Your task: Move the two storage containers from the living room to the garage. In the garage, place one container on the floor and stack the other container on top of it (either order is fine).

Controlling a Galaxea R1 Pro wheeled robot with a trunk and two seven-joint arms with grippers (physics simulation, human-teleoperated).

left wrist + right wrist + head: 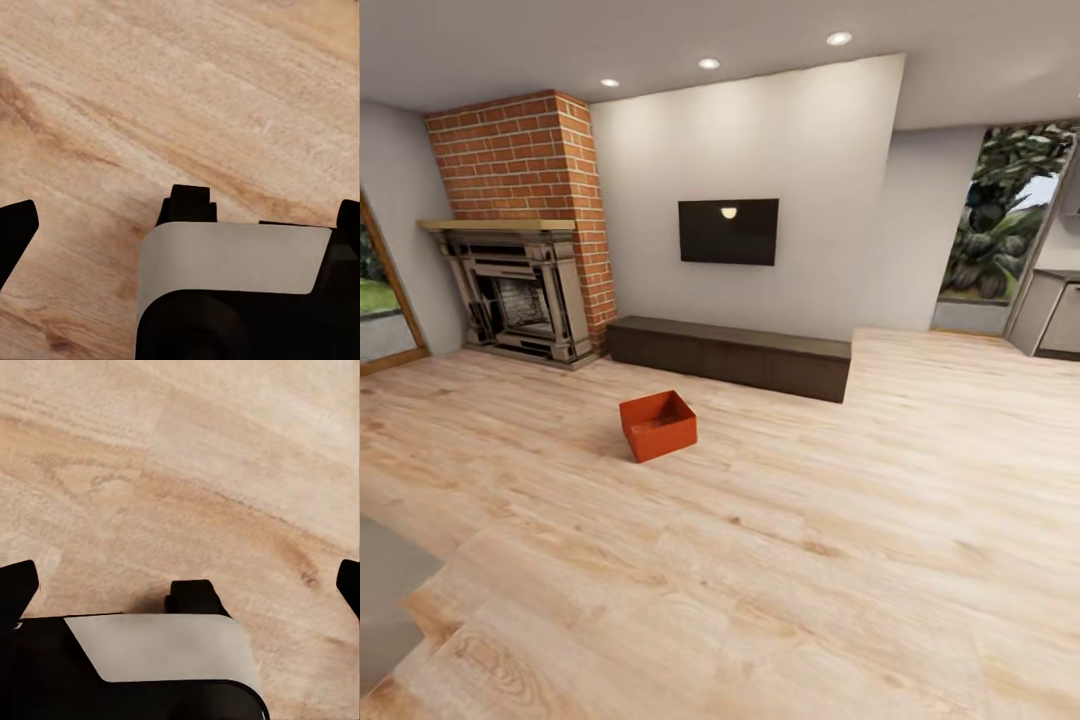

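Ahead, storage container [658, 425] on wood floor [780, 560], low cabinet [730, 356] behind

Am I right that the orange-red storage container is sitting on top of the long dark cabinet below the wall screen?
Not quite: the storage container sits on the wood-plank floor, in front of the long dark cabinet below the wall screen, as the head view shows.
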